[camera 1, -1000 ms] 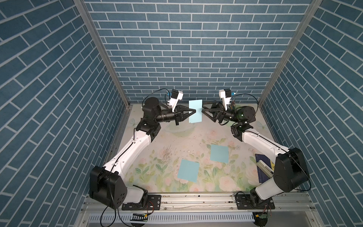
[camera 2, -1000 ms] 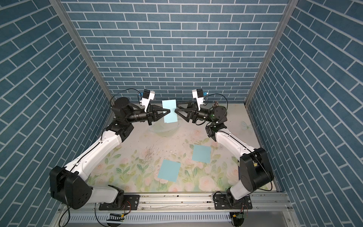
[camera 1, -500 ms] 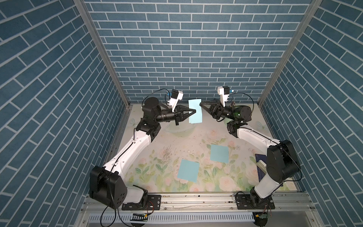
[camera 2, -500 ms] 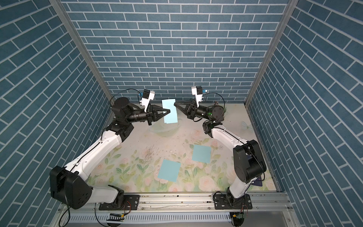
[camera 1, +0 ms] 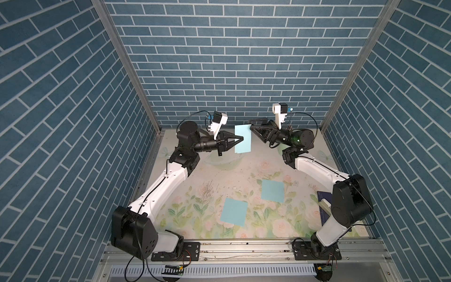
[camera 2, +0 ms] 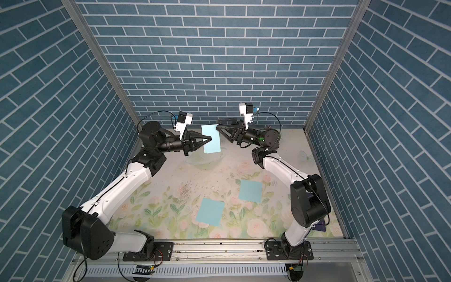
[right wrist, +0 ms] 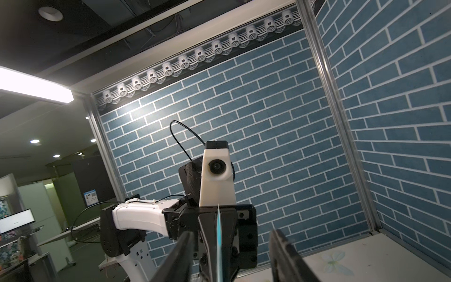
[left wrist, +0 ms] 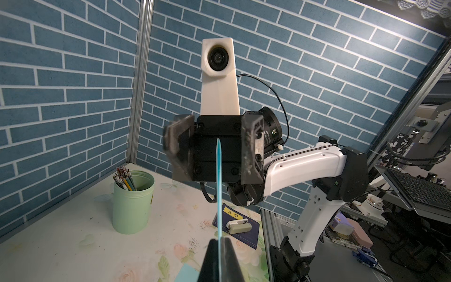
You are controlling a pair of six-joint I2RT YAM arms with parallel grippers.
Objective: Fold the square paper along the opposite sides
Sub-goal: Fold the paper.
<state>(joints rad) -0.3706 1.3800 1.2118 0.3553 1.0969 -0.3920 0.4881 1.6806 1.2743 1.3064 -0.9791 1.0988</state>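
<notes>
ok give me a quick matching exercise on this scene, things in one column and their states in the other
1 left gripper
2 right gripper
3 held paper
4 green cup

a holds pencils
b open, a jaw on either side of the sheet
c upright in mid-air
d shut on the sheet's edge

Pairs: 1-d, 2-b, 3-c, 4-a

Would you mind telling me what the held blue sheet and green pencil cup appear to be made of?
The held blue sheet looks like thin matte paper: edge-on it is a sliver. The green pencil cup is probably smooth plastic, given its soft sheen.
</notes>
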